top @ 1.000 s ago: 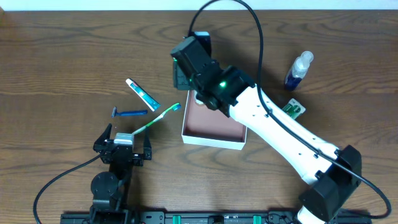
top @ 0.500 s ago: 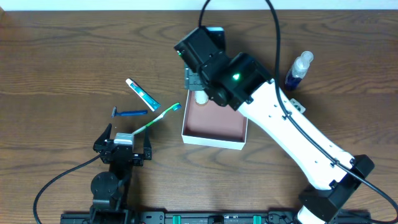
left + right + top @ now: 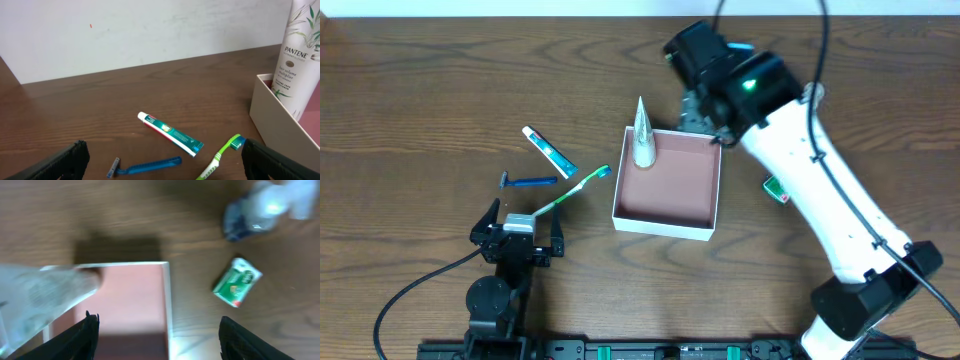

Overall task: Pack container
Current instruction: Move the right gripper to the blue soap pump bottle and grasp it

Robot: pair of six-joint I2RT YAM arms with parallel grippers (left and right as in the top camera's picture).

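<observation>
The container [image 3: 660, 228] is a shallow square box with white walls and a pinkish floor, at the table's middle. A white Pantene tube [image 3: 642, 135] stands upright in its back left corner, and it also shows in the left wrist view [image 3: 300, 55] and in the right wrist view [image 3: 40, 300]. My right gripper [image 3: 700, 112] is open and empty above the box's back right corner [image 3: 165, 305]. My left gripper [image 3: 517, 240] is open and empty near the front left. A toothpaste tube [image 3: 550, 151], a blue razor [image 3: 528, 182] and a green toothbrush [image 3: 575, 188] lie left of the box.
A green packet [image 3: 237, 281] and a blue spray bottle [image 3: 260, 210] lie on the table right of the box; in the overhead view the packet [image 3: 776, 188] peeks from under my right arm and the bottle is hidden. A white wall lies behind the table.
My right gripper has let go of the white tube, which now stands in the box's back left corner. The right arm has swung to the right. The left arm has not moved.
</observation>
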